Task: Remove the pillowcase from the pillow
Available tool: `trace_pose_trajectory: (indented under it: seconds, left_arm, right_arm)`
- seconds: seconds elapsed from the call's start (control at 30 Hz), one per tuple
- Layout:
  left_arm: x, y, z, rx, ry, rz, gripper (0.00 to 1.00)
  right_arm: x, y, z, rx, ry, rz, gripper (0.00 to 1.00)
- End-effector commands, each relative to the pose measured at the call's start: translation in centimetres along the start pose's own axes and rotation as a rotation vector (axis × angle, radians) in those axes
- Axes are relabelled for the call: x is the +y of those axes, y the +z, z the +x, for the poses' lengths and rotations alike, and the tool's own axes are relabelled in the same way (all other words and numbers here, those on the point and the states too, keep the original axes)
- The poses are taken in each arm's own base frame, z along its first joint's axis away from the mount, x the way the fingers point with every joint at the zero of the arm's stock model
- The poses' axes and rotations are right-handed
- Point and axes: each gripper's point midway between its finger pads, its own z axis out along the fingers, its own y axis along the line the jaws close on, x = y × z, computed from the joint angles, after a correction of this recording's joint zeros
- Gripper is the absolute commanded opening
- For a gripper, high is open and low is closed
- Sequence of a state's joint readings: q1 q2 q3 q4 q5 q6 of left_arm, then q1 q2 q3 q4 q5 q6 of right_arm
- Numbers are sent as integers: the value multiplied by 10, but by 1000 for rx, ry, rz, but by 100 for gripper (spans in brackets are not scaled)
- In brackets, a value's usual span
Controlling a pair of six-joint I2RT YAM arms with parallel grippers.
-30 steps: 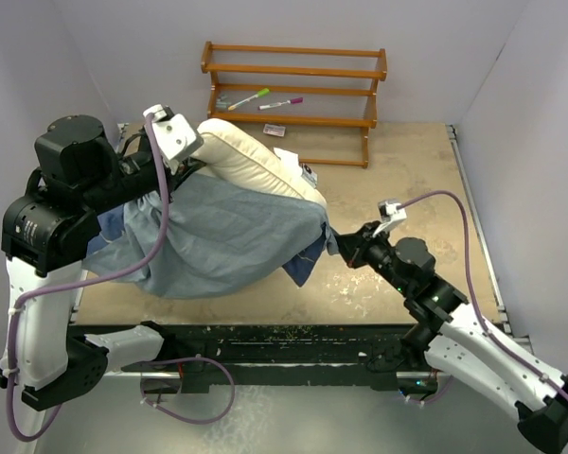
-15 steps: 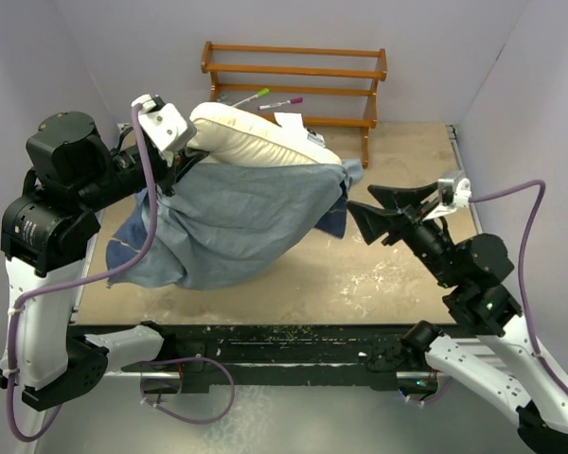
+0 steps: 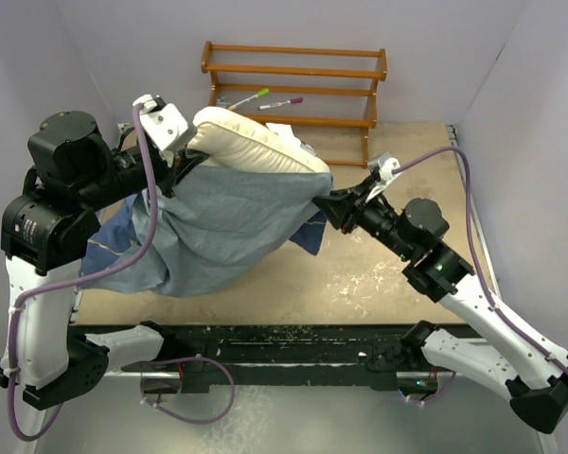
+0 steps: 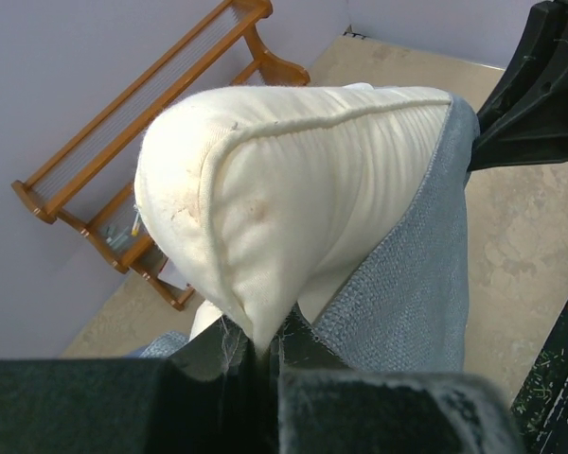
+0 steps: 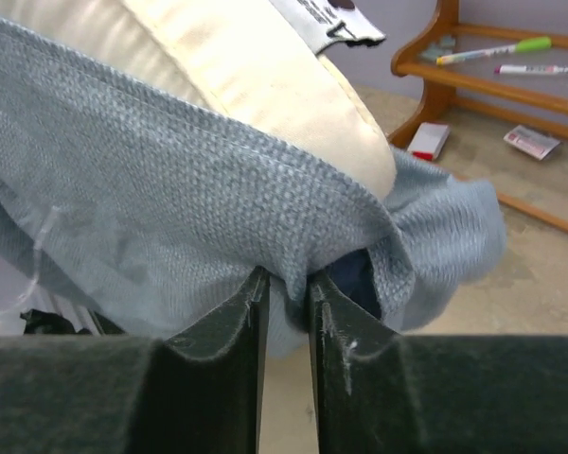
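Overhead, the pillow (image 3: 251, 142) was up off the table (image 3: 388, 274), slung between the two arms left of centre, with its cream upper side bare. The pillowcase (image 3: 227, 222) hung under it inside out, pale grey-blue, sagging to the table at the near left. That high view gave the layout and showed both grips from afar; the wrist cameras filled them in.

On the left wrist camera, the left gripper (image 4: 260, 355) was clamped tight on a corner of the pillow. The cream seam ran straight down into the closed fingers, and the pillowcase's edge lay just to the right of it.

On the right wrist camera, the right gripper (image 5: 284, 284) stood narrow with a fold of the pillowcase nipped at its tips. A navy patch of the outer face showed just right of it. This camera also caught the white label (image 5: 327, 19) at the pillow's end.

The wooden rack (image 3: 293, 90) stood at the far wall. The green marker (image 3: 249, 97) and pink marker (image 3: 282, 102) on its shelf were plain from above and from the right wrist.
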State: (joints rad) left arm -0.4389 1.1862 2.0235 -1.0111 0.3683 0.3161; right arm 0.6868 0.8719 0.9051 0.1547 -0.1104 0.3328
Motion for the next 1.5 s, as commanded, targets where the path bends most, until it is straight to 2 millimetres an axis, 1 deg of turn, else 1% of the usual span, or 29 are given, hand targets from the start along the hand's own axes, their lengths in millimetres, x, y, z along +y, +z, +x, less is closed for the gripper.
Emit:
trace_pose_trajectory:
  seconds: [0.0,0.1,0.13,0.2,0.23,0.27,0.37,0.5,0.53,0.57,0.63,0.67,0.7,0.73,0.77,0.9,1.0,1.07,1.1,1.17,1.2,1.23,1.27,1.3,1.33,1.37,1.47]
  left_arm:
    - [16,-32,-74,-260,132,-104,0]
    - [20,-32,-74,-262,138,-122,0]
    - [20,-31,-74,-263,136,-123,0]
    - [20,-31,-76,-270,131,-120,0]
    - [19,-31,-77,-273,128,-118,0]
    - [20,-30,-77,-274,125,-117,0]
    - [19,-29,-77,-271,118,-111,0]
    - [20,-30,-78,-272,123,-116,0]
    - [20,-30,-77,-268,123,-117,0]
    - [20,-30,-77,-268,124,-116,0]
    - [19,-30,-76,-266,124,-114,0]
    - [19,-29,-76,-264,123,-111,0]
    - [19,-29,-75,-262,121,-109,0]
    - [19,-28,-75,-262,120,-107,0]
    - [18,-28,-75,-262,117,-104,0]
    - [17,-27,-75,-263,110,-94,0]
    - [16,-28,-76,-264,111,-90,0]
    - [15,-29,-76,-263,113,-89,0]
    - [15,-29,-75,-260,112,-89,0]
    - [15,-29,-75,-260,117,-89,0]
    - [15,-30,-75,-260,118,-89,0]
    - [15,-31,-76,-262,121,-90,0]
    - [15,-30,-75,-261,121,-91,0]
    - [15,-30,-75,-262,121,-91,0]
    - [16,-30,-76,-265,122,-93,0]
    - [16,-31,-77,-269,123,-95,0]
    - [18,-31,-81,-281,120,-105,0]
  right_arm:
    - [4,-11,-1,-47,25,-26,22]
    - [-2,-21,24,-31,69,-8,21]
    - [-5,-23,26,-49,78,2,19]
    - [-9,-25,31,-75,103,11,8]
    - [-9,-26,37,-65,117,10,3]
    - [-10,-26,42,-57,127,12,0]
    - [-9,-27,47,-58,140,3,0]
    - [-4,-30,45,-63,133,-22,0]
    - [0,-31,43,-65,130,-44,2]
    - [5,-32,41,-68,123,-70,15]
    - [11,-35,35,-82,112,-104,47]
    - [13,-36,32,-93,103,-113,53]
    - [16,-38,34,-83,103,-128,54]
    - [21,-37,28,-99,119,-155,55]
    - [21,-36,24,-107,103,-154,55]
    - [21,-15,22,-58,57,-155,53]
    - [21,-3,20,-48,35,-158,49]
    - [18,3,19,-44,27,-149,42]
    - [17,6,19,-41,25,-146,37]
    - [17,7,22,-28,22,-146,22]
    - [17,7,25,-19,20,-147,14]
    - [16,5,25,-21,18,-144,3]
    - [14,4,26,-31,20,-131,0]
    - [12,2,29,-32,28,-125,0]
    - [11,-1,36,-21,44,-121,0]
    - [7,-4,50,5,63,-113,0]
    - [0,-16,77,28,112,-85,0]
